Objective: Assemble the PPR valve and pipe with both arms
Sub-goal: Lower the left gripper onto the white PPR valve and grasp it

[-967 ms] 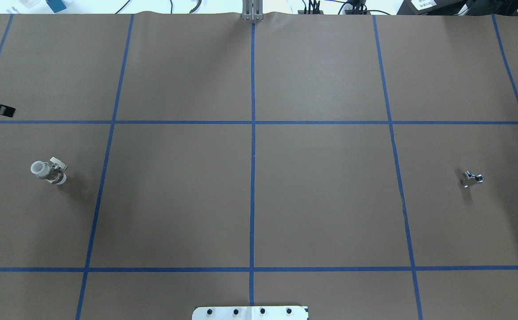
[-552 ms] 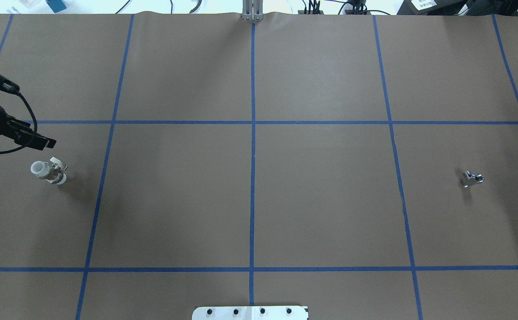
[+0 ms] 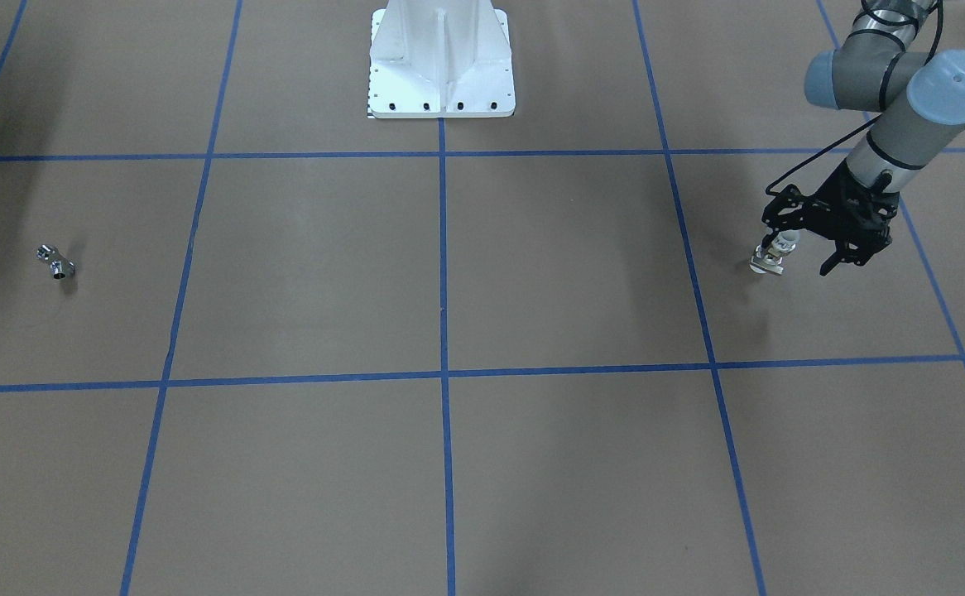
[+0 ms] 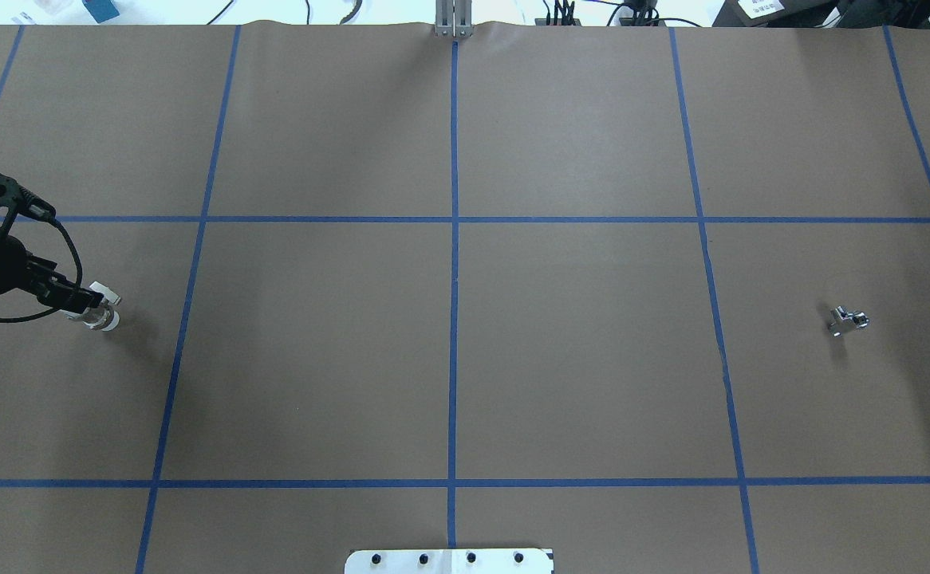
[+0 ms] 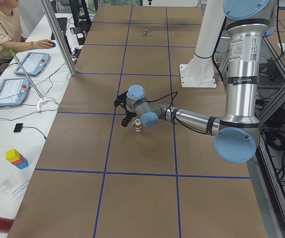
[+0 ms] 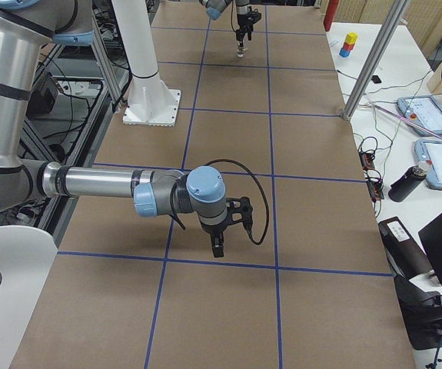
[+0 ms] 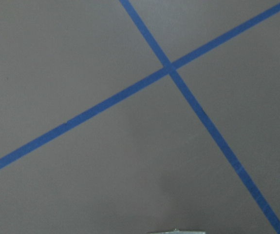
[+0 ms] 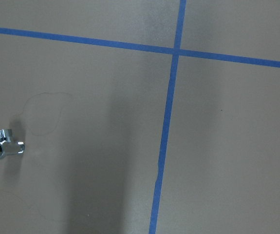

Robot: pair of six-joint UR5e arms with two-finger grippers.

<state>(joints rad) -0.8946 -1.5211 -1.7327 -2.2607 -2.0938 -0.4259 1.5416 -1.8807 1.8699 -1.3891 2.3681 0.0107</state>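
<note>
Valve [image 4: 106,319] | overhead: partly behind left hand [image 4: 82,301] | front: partly hidden, hand spread

Robotics lab: tape-gridded test table [image 4: 577,359], operator [image 5: 1,29] at tablets [image 5: 32,63], aluminium post [image 5: 58,37].

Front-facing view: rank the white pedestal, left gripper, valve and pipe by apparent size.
Largest first:
1. white pedestal
2. left gripper
3. PPR valve and pipe: these look close in size, and the valve is partly hidden, so I won't rank them.
</note>
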